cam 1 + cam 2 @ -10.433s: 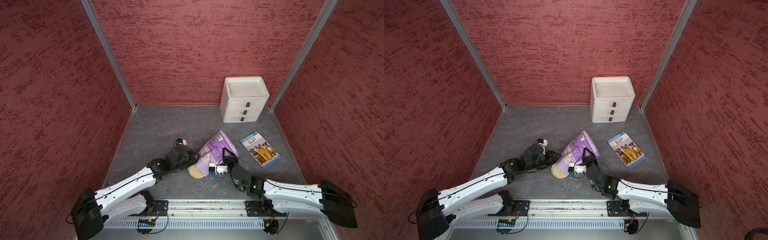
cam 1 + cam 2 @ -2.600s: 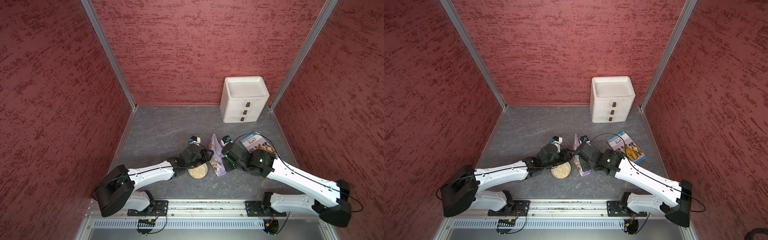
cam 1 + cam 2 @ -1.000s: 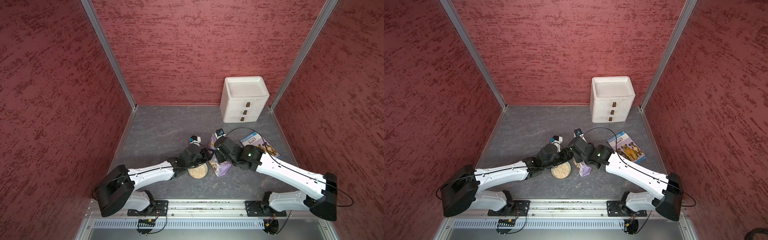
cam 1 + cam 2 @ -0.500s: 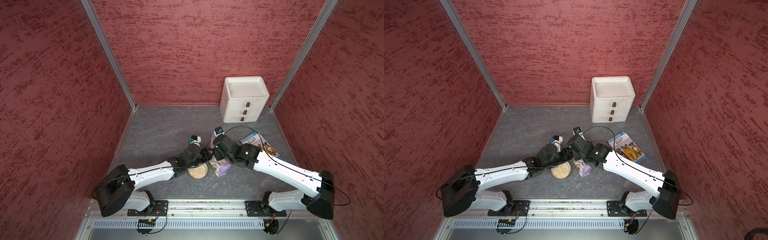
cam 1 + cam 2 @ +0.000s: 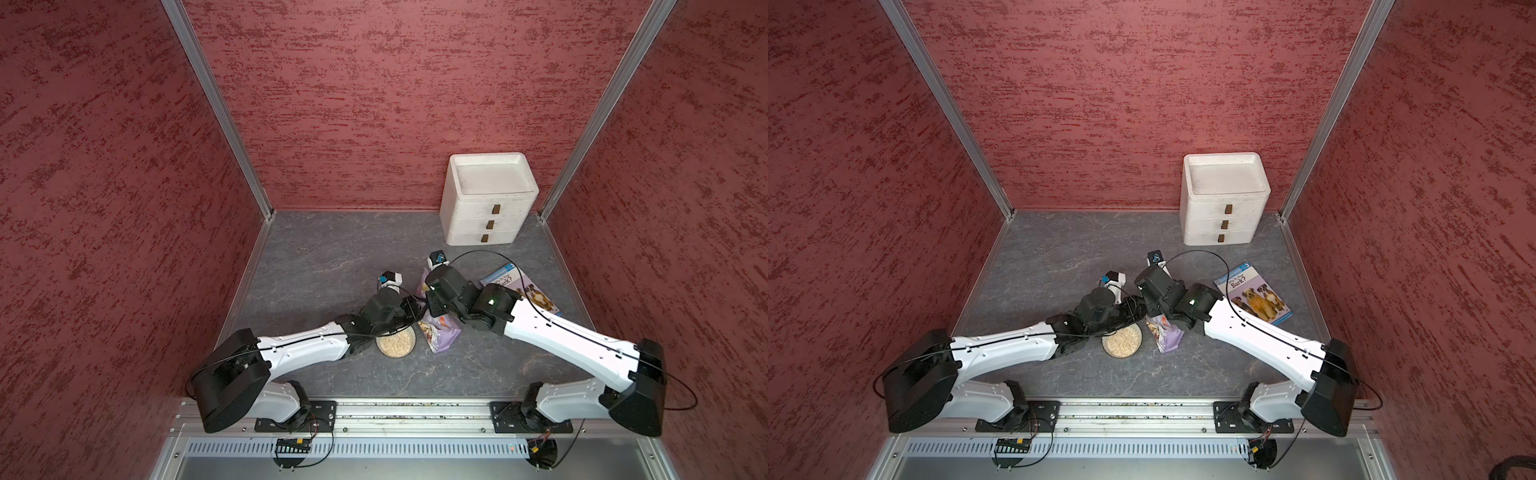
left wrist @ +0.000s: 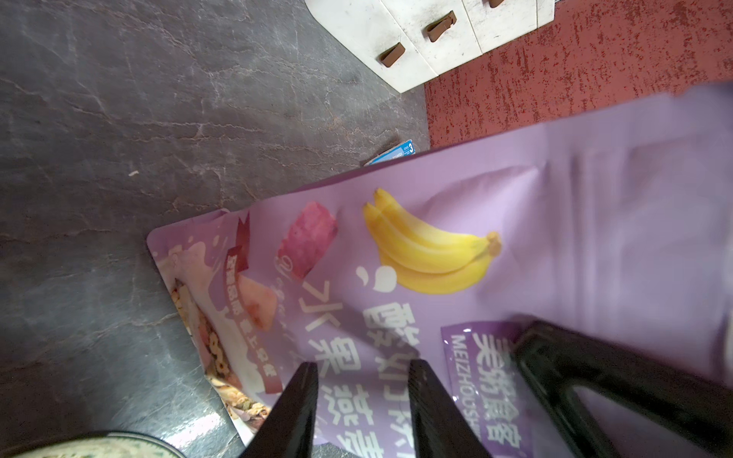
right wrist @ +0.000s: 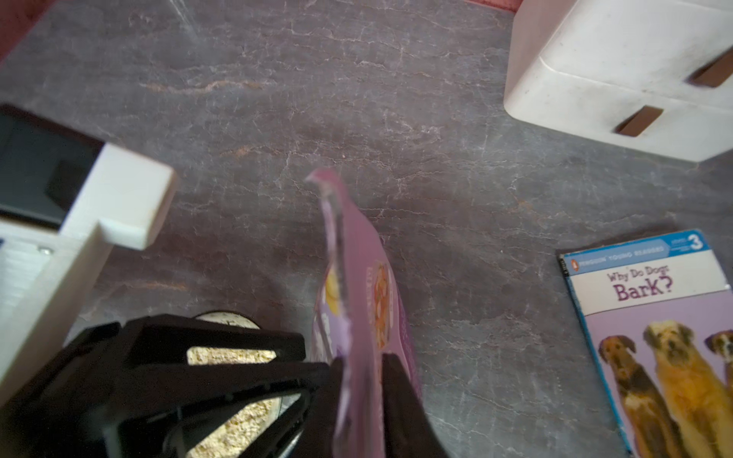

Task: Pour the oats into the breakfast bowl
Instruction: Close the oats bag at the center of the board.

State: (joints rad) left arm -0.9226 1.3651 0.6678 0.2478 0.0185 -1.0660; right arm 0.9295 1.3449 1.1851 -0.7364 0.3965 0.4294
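The breakfast bowl (image 5: 395, 343) (image 5: 1122, 341) sits on the grey floor near the front, heaped with pale oats (image 7: 238, 432). Just right of it the lilac pouch (image 5: 441, 337) (image 5: 1168, 333) stands on its base, leaning slightly. My right gripper (image 7: 359, 357) reaches down over the pouch's top edge, its jaws a little apart on either side of the thin foil, which looks blurred. My left gripper (image 6: 363, 365) hovers over the bowl's far rim, open, with nothing between its fingers (image 6: 305, 396). The pouch's printed face (image 6: 436, 246) lies just beyond them.
A white three-drawer box (image 5: 486, 199) (image 5: 1223, 195) stands at the back right against the red wall. A blue dog book (image 5: 519, 291) (image 5: 1254, 293) lies flat on the floor to the right of the pouch, partly under my right arm.
The pouch, earlier tipped over the bowl, now stands beside it. In the last second my right gripper's jaws have parted slightly around the pouch top. The left arm moved to the right earlier.
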